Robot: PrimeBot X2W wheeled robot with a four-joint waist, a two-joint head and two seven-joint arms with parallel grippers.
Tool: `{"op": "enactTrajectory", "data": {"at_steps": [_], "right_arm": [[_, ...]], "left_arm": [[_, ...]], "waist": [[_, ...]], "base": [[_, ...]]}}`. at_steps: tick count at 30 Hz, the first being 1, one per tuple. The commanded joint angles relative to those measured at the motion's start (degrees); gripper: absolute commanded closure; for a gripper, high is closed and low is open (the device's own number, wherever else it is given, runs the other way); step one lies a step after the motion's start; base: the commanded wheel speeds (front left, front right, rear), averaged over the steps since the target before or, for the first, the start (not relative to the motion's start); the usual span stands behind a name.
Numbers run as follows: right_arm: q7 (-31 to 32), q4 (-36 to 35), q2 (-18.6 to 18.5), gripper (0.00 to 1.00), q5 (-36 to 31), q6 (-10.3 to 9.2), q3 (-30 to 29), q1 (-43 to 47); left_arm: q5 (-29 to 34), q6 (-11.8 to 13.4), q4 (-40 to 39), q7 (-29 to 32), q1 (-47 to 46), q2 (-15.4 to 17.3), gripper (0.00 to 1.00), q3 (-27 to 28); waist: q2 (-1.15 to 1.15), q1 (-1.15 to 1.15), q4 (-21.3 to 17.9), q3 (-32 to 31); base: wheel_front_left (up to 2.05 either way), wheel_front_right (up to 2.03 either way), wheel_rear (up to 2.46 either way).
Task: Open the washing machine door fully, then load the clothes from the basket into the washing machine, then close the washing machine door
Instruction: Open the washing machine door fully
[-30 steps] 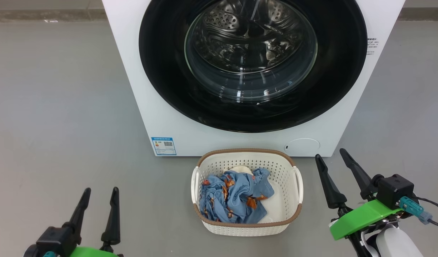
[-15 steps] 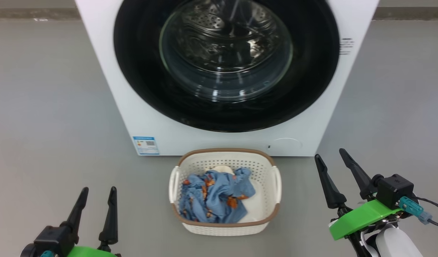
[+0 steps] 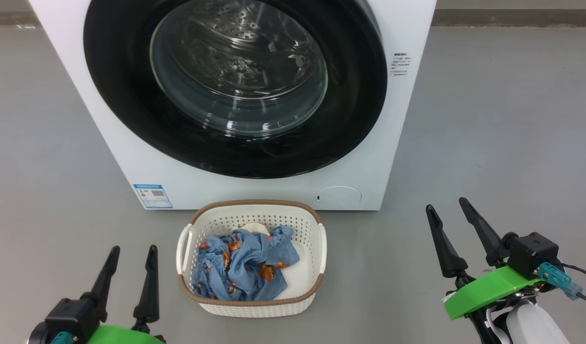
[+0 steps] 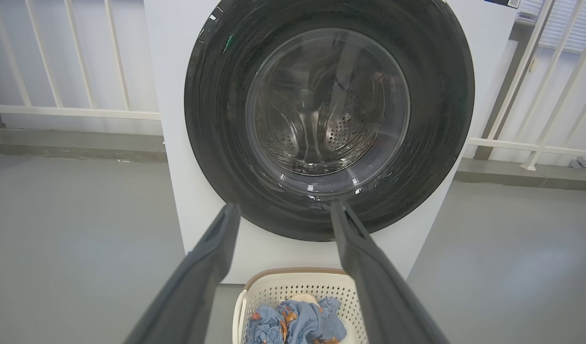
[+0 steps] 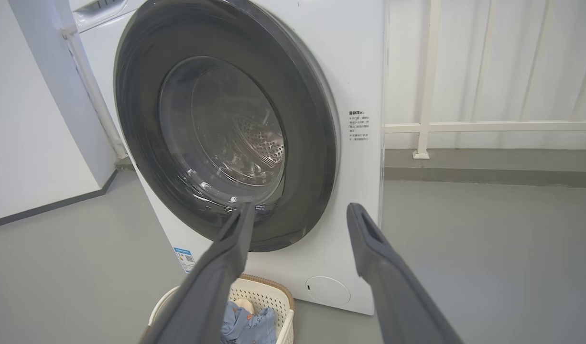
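Black, long fingers mark your two grippers at the near edge. Your left gripper (image 3: 134, 248) sits low on your left, jaws spread and holding nothing. Your right gripper (image 3: 446, 204) rides a green mount on your right, equally released and empty.

Grey floor (image 3: 489, 119) lies between each of them and the basket (image 3: 255, 309). The basket stands on the floor between the two, nearer your left gripper and well apart from the right. You have one basket, cream-white and perforated, with a brown rim and two side handles. Inside it the clothes (image 3: 240, 267) lie in one crumpled blue heap printed with orange figures, pushed toward its left wall. A bit of cream cloth (image 3: 253, 228) shows at the far side. You cannot count the garments singly.

Just beyond the basket rises the one washing machine (image 3: 192, 184). The basket stands before its lower panel, between one blue sticker (image 3: 152, 196) and one round white cap (image 3: 338, 197). Higher up, the washing machine door (image 3: 355, 95), a single glossy black ring around a clear bulging window (image 3: 238, 67), sits shut against the front. It is beyond and above both grippers, touched by neither. Through the glass you see the steel drum (image 4: 341, 138). Behind the machine runs a white railing (image 4: 59, 113).
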Motion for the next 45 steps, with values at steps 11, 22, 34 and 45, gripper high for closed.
{"op": "enactTrajectory", "data": {"at_steps": [11, 22, 34, 45], "right_arm": [[-0.7, -1.4, 0.0, 0.0, -0.2, -0.06, 1.6, -2.2], [-0.7, -1.2, -0.3, 0.0, -0.2, -0.06, 2.2, -2.1], [-0.7, -1.4, -0.4, 0.0, -0.5, -0.06, 1.7, -2.0], [-0.7, -1.6, -0.3, 0.0, -0.8, -0.06, 1.1, -1.8]], "left_arm": [[-0.3, -0.2, -1.0, -0.7, -2.3, 1.0, 0.0, 1.5], [-0.1, -0.2, -1.0, -0.7, -2.0, 0.9, 0.0, 1.3], [0.1, -0.2, -1.4, -0.7, -1.7, 0.8, 0.0, 1.4], [0.2, -0.2, -1.6, -0.7, -1.7, 0.8, 0.0, 1.5]], "waist": [[0.0, 0.0, 0.3, 0.0], [0.0, 0.0, 0.5, -0.4], [0.0, 0.0, 0.4, -0.3], [0.0, 0.0, 0.5, 0.0]], "base": [[0.13, 0.13, -0.25], [0.0, 0.0, 0.0], [0.0, 0.0, 0.0], [0.0, 0.0, 0.0]]}}
